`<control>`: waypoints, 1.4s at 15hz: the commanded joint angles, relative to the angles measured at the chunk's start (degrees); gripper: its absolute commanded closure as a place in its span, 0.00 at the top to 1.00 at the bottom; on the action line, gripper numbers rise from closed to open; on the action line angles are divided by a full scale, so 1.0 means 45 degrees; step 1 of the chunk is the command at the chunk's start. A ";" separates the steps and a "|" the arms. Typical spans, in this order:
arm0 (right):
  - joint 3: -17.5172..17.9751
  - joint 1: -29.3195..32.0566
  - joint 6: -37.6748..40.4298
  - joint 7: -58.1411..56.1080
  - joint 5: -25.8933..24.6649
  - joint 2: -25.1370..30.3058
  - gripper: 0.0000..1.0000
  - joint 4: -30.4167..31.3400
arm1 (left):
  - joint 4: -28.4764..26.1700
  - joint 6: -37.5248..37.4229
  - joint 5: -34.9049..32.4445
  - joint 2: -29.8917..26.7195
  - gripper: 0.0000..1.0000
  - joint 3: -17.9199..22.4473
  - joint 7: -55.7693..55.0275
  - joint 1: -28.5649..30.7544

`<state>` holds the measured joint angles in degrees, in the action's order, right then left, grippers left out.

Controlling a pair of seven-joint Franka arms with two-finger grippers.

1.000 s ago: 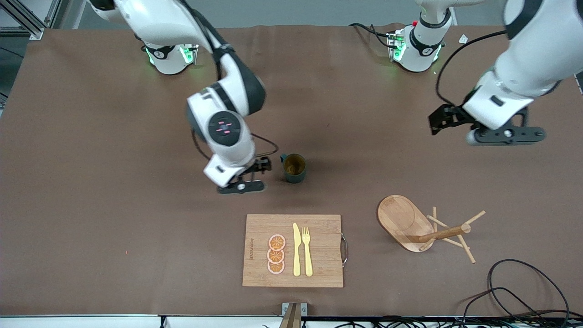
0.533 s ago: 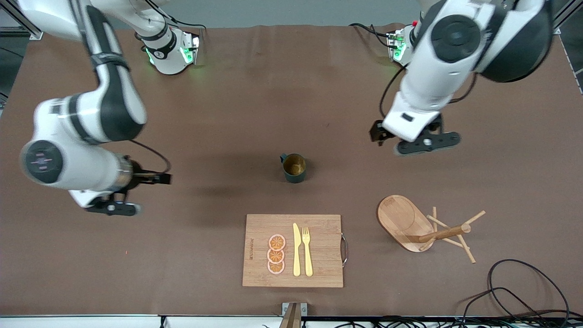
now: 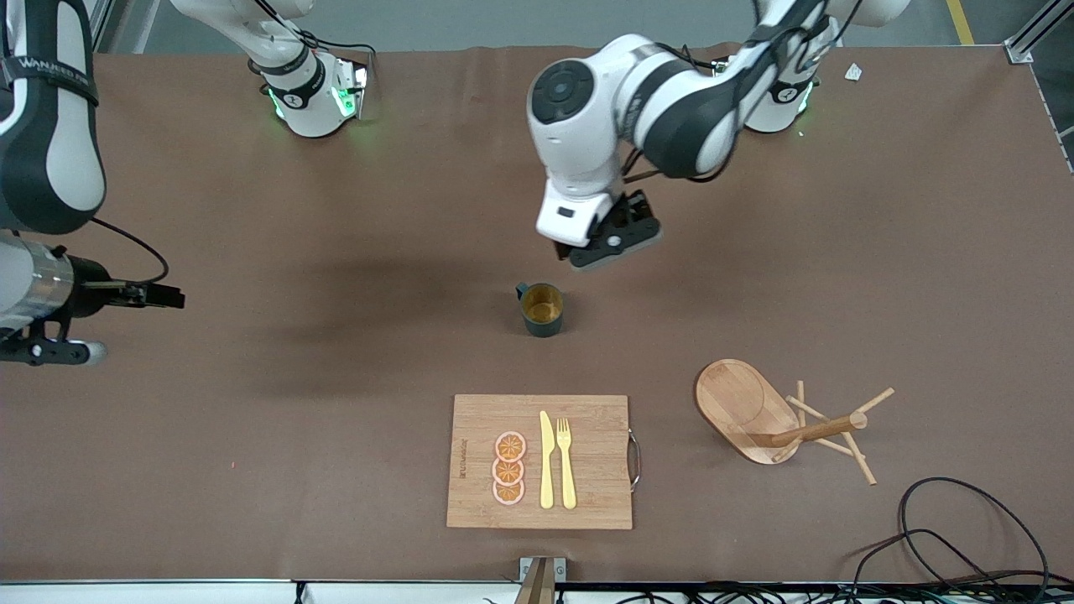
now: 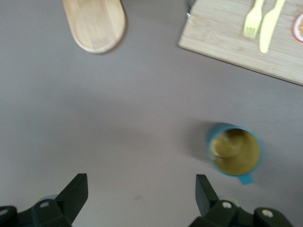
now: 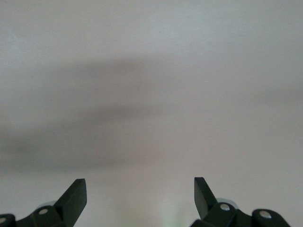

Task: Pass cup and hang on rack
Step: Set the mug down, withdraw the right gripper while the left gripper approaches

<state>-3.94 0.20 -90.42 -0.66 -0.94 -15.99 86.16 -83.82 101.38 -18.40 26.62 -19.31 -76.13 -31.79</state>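
Cup point(image 3: 542, 309) stands upright on the brown table point(image 3: 336, 419), in the middle, with its open mouth up and its yellow inside showing. It is farther from the front camera than the cutting board point(image 3: 478, 419) and well apart from it. Its small loop handle sticks out toward the right arm's end of the table.

Left gripper point(image 3: 611, 239) is the claw near the cup. It hangs in the air over the bare table just beside the cup, a little toward the left arm's end. Its two fingers are spread wide and nothing is between them. In the left wrist view the cup point(image 4: 235, 154) sits off to one side of the gap between the fingers point(image 4: 204, 191), not in it, so I think the claw has to slide sideways over the cup before it goes down. The left arm bends down from its base, and its wrist points at the table.

Right gripper point(image 3: 126, 315) is well apart from the cup, over the table edge at the right arm's end. It waits there, fingers spread and empty; the right wrist view shows only bare table.

Rack point(image 3: 784, 419) seems to be standing upright on its base, though it is hard to be sure. It stands beside the cutting board, well apart from the cup, toward the left arm's end.
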 commanded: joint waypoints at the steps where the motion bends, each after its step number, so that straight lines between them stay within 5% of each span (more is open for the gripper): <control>1: 0.0250 0.0091 -0.0123 -0.0029 -0.0514 0.0642 1.00 0.0463 | 0.1087 0.0886 -0.0403 0.1386 1.00 0.0131 -0.2506 -0.0804; 10: 0.0289 0.0092 0.0502 0.0108 -0.0028 0.0584 1.00 -0.0552 | 0.1398 0.2960 -0.4227 0.3730 1.00 0.0442 -1.0068 -0.2972; 17: 0.0367 -0.0259 0.0893 0.0205 0.0013 0.0545 1.00 -0.1159 | 0.1477 0.3019 -0.4935 0.4708 0.88 0.3253 -1.0484 -0.5610; 21: 0.0348 -0.0240 0.1341 0.0185 0.0013 0.0661 1.00 -0.1042 | 0.1692 0.3370 -0.5909 0.5099 0.82 0.3373 -1.0562 -0.5690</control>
<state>-2.37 -0.93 -85.76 -0.48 -1.44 -14.00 81.06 -78.14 115.96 -41.90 47.84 -4.73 -122.99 -57.05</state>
